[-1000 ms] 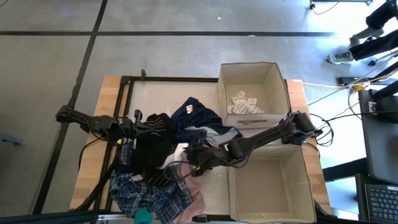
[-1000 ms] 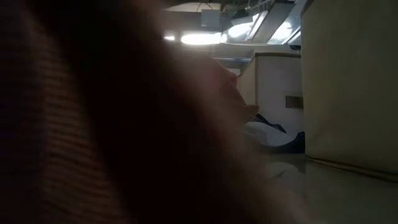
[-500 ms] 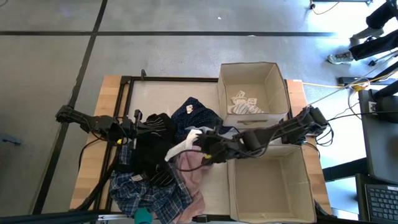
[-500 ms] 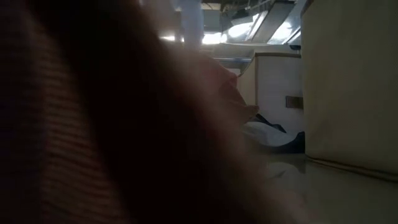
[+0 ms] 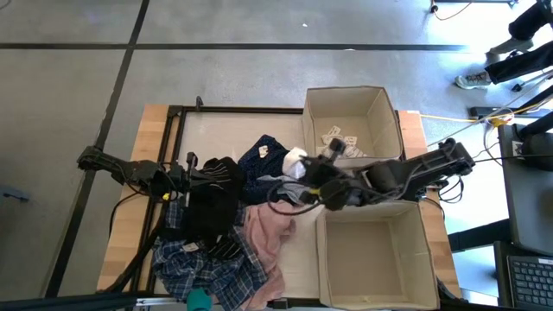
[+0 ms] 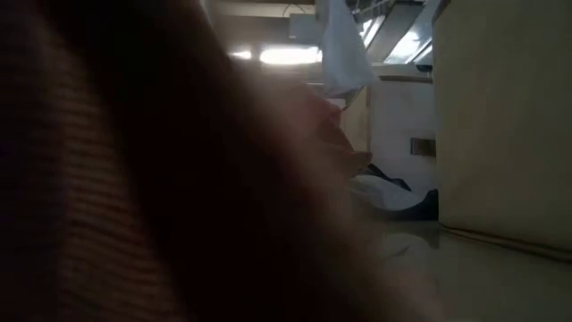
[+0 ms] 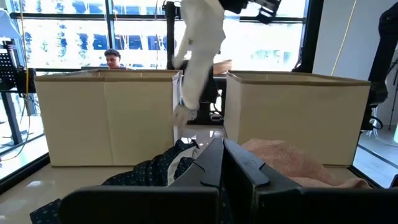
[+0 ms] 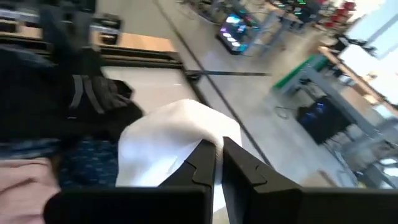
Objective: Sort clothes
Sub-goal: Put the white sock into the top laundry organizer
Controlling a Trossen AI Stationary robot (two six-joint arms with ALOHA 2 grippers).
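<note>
My right pincer [image 5: 302, 166] has lifted the cream-white garment [image 5: 295, 160] clear of the pile, jaws clamped on it, so it is ready to carry to a box [image 5: 350, 125]. It hangs lengthwise straight down above the desk [image 5: 207, 130]. My left pincer [image 5: 212, 177] hovers shut above the black garment [image 5: 212, 207].

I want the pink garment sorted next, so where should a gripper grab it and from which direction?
A judgement: take the pink garment at its bunched upper part, coming straight down from above. That part lies bare on the table beside the near empty box, while its lower edge is tucked against the plaid garment. The right gripper is shut on the white garment, so it must drop that first.
</note>
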